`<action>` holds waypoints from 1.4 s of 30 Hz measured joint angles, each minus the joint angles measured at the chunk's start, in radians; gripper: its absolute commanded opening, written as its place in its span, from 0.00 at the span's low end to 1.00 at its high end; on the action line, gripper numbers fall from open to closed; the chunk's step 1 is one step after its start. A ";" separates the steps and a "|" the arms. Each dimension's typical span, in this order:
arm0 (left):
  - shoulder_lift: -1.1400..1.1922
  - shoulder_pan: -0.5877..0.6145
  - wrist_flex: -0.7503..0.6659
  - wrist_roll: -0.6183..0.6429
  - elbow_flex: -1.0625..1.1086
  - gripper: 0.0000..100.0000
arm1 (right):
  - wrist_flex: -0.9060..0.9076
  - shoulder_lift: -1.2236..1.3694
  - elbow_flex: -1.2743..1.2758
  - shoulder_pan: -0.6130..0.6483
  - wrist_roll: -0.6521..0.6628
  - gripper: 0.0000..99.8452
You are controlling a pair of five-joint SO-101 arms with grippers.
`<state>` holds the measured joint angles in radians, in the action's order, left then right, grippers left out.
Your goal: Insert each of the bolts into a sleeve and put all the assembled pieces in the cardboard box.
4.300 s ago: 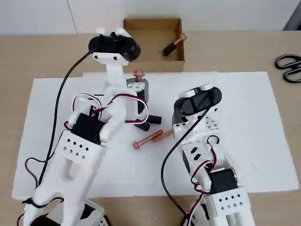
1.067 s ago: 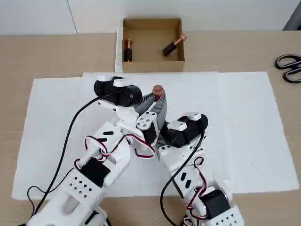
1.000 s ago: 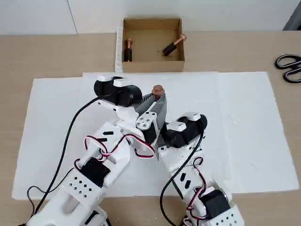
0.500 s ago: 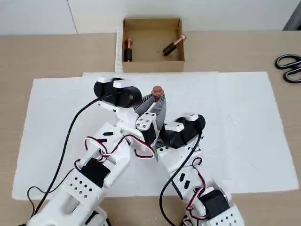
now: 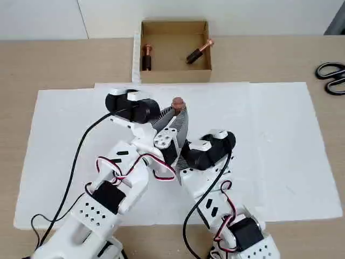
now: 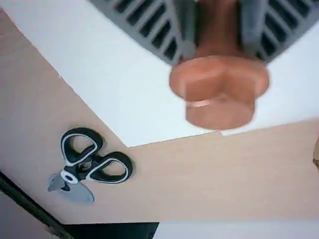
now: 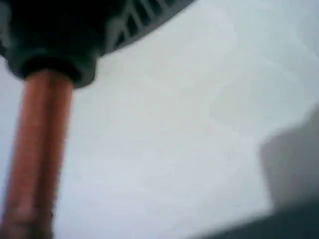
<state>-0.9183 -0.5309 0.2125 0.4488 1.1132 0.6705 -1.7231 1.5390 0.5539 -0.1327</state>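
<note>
A copper bolt stands head up over the white sheet, with my left gripper shut on its shaft. In the left wrist view the bolt's head sticks out between the grey ribbed fingers. The right wrist view has a black sleeve against a ribbed finger, and the bolt's copper shaft comes out of the sleeve. My right arm sits close under the left gripper, its fingers hidden in the high view. The cardboard box at the back holds two assembled pieces.
A white paper sheet covers the middle of the wooden table. Black-handled scissors lie at the far right edge, also seen as scissors in the left wrist view. Both arms crowd the sheet's centre.
Earlier the left gripper was at the box; a second piece now lies there. Both arms have met at the centre. Over the last second the bolt drifted slightly left and back.
</note>
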 measured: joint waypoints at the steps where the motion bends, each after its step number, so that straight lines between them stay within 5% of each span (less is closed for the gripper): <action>1: 0.000 0.000 0.000 0.000 0.000 0.01 | 0.000 0.000 0.000 0.000 0.000 0.00; 42: -0.002 -0.011 0.014 0.000 -0.002 0.01 | 0.000 0.000 0.000 -0.021 0.000 0.00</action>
<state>-0.9198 -0.5416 0.2263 0.4488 1.1116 0.6705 -1.7231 1.5390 0.5324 -0.1327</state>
